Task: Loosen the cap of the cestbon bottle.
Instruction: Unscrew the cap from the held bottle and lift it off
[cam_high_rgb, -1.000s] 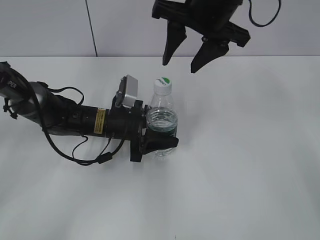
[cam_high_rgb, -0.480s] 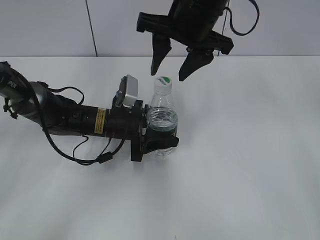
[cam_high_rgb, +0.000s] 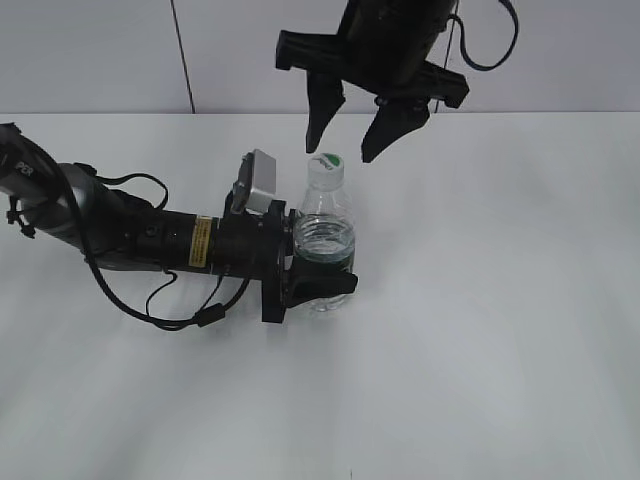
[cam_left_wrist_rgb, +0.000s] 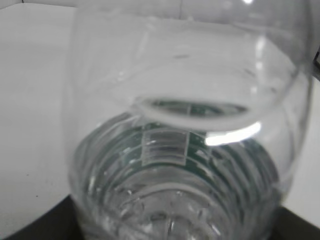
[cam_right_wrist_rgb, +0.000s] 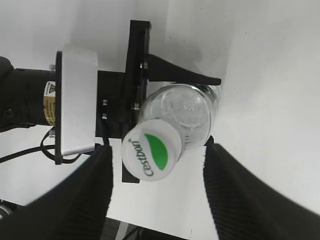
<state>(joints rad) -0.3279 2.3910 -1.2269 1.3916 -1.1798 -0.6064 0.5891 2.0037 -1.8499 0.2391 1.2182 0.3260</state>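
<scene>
Cap access: clear from above
Left gripper (cam_high_rgb: 318, 285) and its arm block the bottle's (cam_high_rgb: 325, 235) left side; desk (cam_high_rgb: 500, 300) toward right and front edges open.

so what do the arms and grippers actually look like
Both arms are black. The left arm is a cylindrical tube with a yellow warning label, loose black cables and a grey box-shaped wrist camera. The right gripper has two tapered, pointed black fingers, with a black cable looping above.

My white table (cam_high_rgb: 500, 330), plain matte top. Standing on it, upright, about the middle: the cestbon bottle (cam_high_rgb: 325, 245), cap (cam_high_rgb: 325, 168) on. A black cable (cam_high_rgb: 170, 310) from my left arm seems to rest on the top.
</scene>
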